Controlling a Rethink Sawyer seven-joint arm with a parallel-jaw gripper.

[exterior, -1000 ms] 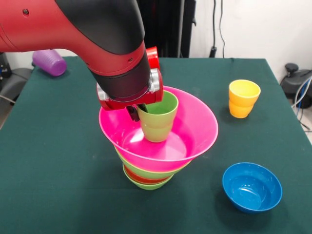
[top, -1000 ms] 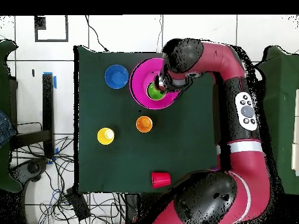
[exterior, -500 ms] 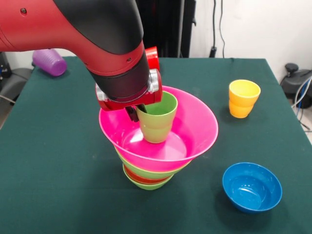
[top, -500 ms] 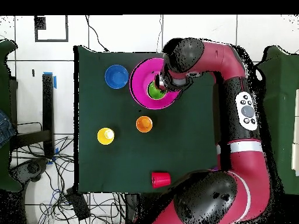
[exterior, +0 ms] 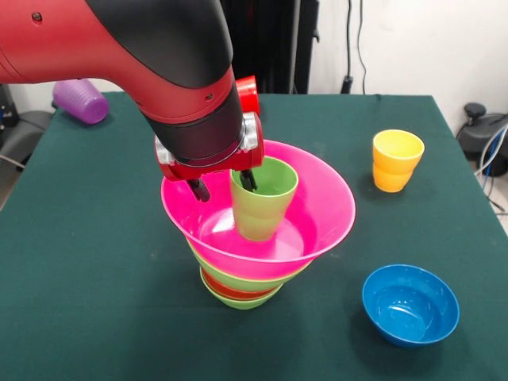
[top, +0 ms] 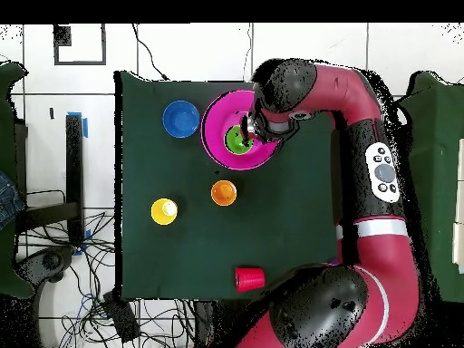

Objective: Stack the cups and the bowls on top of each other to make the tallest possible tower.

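the light green cup stands upright inside the pink bowl, which tops the tower of nested bowls near the middle of the dark green table. the gripper hangs over the cup's rim with its two fingers spread: one finger is outside the cup's wall over the pink bowl, the other dips just inside the cup's mouth, and neither clearly presses the cup. the bulky red and black arm covers the back of the pink bowl in the front view. the blue bowl sits alone near the tower, the yellow cup stands well apart, and the purple cup lies on its side at a far corner. only the overhead view shows the orange cup and the whole red cup, the red one on its side at the table's edge; there the arm hides the purple cup.
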